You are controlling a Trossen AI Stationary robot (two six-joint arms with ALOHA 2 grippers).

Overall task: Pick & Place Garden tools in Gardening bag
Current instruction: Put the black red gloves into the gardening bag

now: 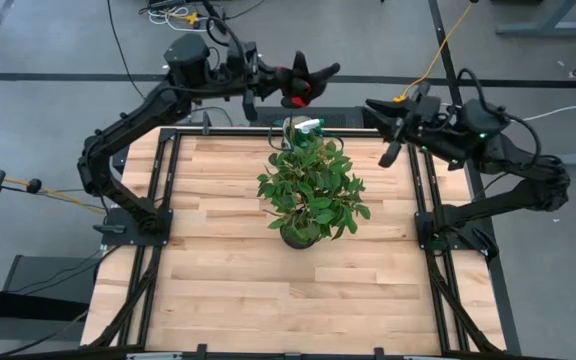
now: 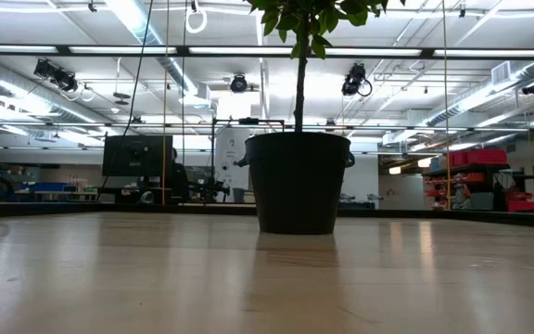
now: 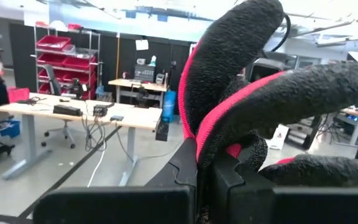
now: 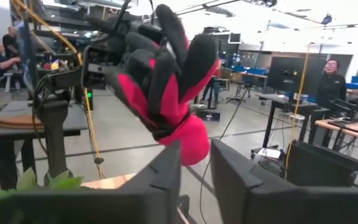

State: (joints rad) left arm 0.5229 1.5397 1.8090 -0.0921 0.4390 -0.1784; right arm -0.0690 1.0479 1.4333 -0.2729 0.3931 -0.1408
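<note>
Gripping the red-and-black glove [image 1: 303,82] beyond the potted plant [image 1: 311,190], the left gripper [image 1: 286,88] is clamped tight; the right gripper [image 1: 383,112], beside it, apparently stands narrowly parted, empty.

I see grey floor [image 1: 48,60] w/ cables | pale wood tabletop [image 1: 268,290] in black frame | bright strip ceiling lights [image 2: 146,23] | red bin shelving [image 3: 61,53] by dark wall | long desk [image 3: 61,112], office chair | monitors [image 4: 291,71] | person standing [image 4: 331,78], far back
</note>
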